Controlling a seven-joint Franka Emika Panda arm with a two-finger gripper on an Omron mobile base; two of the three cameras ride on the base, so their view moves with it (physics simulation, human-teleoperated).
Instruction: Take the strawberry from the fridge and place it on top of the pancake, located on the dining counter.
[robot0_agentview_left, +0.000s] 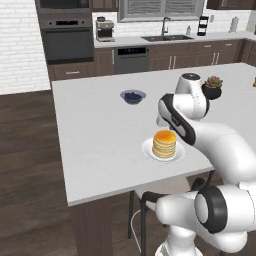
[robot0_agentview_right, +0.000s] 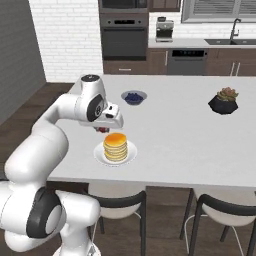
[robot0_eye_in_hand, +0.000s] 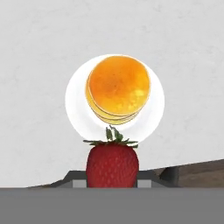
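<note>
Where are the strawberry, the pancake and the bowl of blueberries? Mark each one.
strawberry (robot0_eye_in_hand: 112, 166), hand view, middle of its red body.
pancake (robot0_eye_in_hand: 119, 83), hand view, centre of the glazed top cake.
bowl of blueberries (robot0_agentview_left: 132, 96), left base view, on the dark berries inside the grey bowl.
</note>
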